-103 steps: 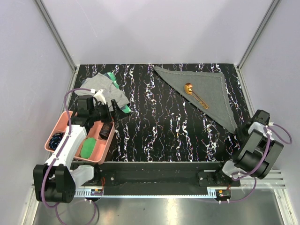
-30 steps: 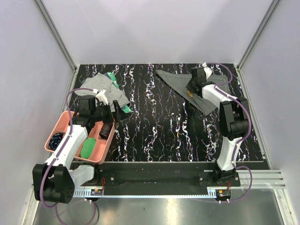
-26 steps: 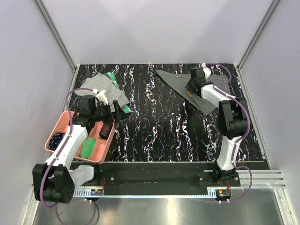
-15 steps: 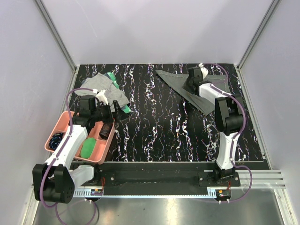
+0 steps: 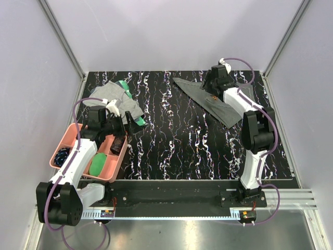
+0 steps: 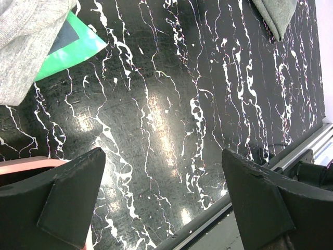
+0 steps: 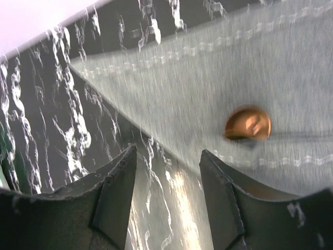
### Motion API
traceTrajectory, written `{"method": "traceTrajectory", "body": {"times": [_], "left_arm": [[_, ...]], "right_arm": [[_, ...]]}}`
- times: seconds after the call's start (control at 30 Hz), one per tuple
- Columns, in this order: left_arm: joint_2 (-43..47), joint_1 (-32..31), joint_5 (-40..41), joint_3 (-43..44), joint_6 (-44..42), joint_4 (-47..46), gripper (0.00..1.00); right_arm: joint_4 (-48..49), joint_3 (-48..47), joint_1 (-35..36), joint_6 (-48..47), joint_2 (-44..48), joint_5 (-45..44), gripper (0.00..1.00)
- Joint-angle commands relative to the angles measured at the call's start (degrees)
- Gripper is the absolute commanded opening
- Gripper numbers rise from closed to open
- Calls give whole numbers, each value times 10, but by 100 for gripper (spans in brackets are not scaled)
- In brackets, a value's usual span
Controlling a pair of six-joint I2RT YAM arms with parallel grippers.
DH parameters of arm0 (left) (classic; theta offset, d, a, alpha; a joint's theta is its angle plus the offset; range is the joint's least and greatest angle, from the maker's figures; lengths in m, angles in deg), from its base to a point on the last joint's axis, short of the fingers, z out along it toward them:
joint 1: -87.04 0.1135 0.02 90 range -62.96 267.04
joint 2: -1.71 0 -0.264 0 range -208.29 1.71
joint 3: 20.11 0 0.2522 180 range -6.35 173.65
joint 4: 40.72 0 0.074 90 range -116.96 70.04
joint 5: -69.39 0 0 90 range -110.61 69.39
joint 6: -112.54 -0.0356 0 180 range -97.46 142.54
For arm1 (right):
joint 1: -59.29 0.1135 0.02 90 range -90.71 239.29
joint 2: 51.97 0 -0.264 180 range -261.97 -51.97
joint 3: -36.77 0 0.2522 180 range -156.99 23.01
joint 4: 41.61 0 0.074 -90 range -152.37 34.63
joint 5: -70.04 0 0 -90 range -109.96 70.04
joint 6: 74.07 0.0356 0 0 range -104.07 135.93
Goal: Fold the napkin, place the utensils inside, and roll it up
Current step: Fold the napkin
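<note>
Marbled counter (image 5: 171, 140), far-right corner: my right claw (image 7: 167, 152) hangs apart over the napkin (image 7: 197, 78); blurry view, but snagging cloth could fling the copper spoon (image 7: 248, 124).

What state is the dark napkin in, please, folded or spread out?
Folded: the napkin lies as a triangle with one corner folded over, partly covering the copper spoon.

Black-and-white arms (image 5: 78, 158), purple cables (image 5: 240, 59), matte black pincer fingers (image 6: 67, 200).
</note>
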Motion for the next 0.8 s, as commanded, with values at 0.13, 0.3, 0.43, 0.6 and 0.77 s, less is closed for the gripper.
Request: {"method": "traceTrajectory", "body": {"times": [0.13, 0.3, 0.43, 0.6, 0.77], "left_arm": [[12, -1, 14, 23, -12, -11, 96], [9, -1, 13, 23, -11, -10, 96], [7, -1, 15, 23, -11, -12, 96], [2, -1, 14, 23, -11, -11, 96], [1, -1, 15, 23, -11, -11, 96]], "right_arm": [[-22, 104, 12, 7, 49, 26, 59], [-20, 96, 34, -40, 30, 21, 58], [-17, 66, 59, -93, 8, -4, 57], [-44, -27, 76, -165, -56, -42, 57], [-51, -106, 78, -215, -107, -44, 56]]}}
